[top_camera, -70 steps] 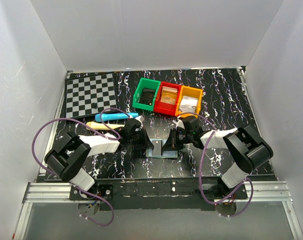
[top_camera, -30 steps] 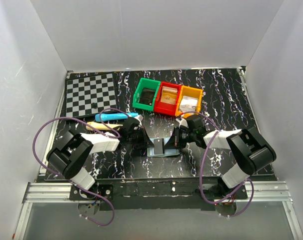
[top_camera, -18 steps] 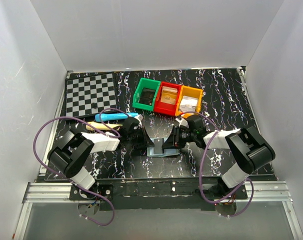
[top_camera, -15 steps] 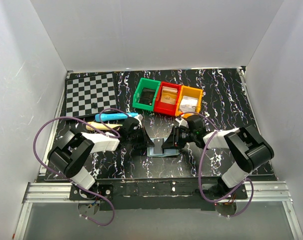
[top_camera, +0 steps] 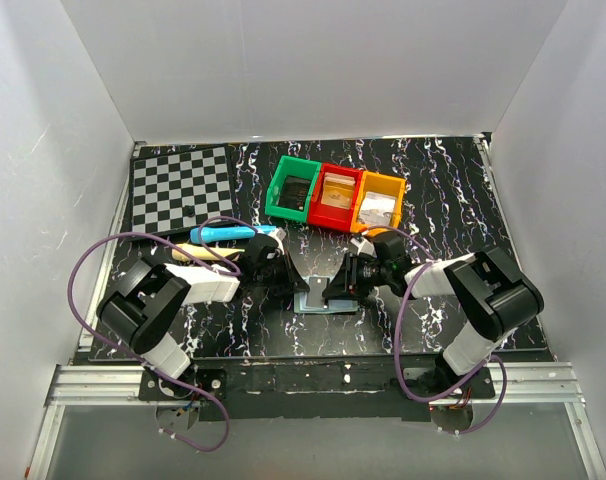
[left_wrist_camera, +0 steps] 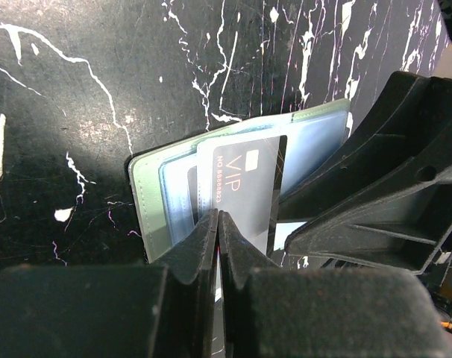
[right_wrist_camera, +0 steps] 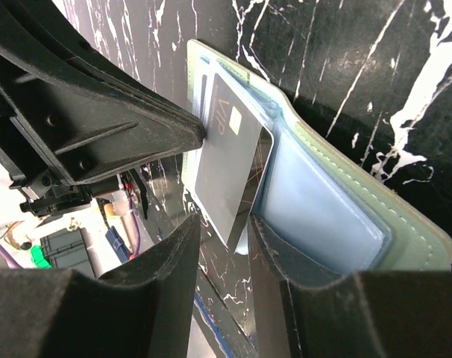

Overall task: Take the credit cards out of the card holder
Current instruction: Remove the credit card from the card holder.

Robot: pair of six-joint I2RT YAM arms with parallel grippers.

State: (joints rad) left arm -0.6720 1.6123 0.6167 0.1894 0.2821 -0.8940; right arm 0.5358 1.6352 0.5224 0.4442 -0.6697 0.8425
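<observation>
Jaws of the left gripper [top_camera: 291, 285] are seen closed in the top view, low over the table [top_camera: 443, 180]. Those of the right gripper [top_camera: 341, 287] face them from the other side. One card holder [top_camera: 328, 303] lies opened flat between the two. Behind it three bins are counted: one green bin [top_camera: 293, 188], one red bin [top_camera: 335, 196] and one orange bin [top_camera: 379, 204]. One chessboard [top_camera: 181, 187] and one blue pen [top_camera: 228, 232] are set to the left.

From the left wrist, the left jaws are shown pressed together. Their tips meet at the near edge of one dark credit card [left_wrist_camera: 245, 186] marked VIP, which sticks partly out of a pocket of the holder. Whether the card is pinched between them cannot be told.

From the right wrist, the right jaws are seen parted, with nothing gripped. The card's free corner lies over the gap between them, and a pale-blue panel of the holder sits just beyond. The card's far edge is touched by the left gripper's tip.
</observation>
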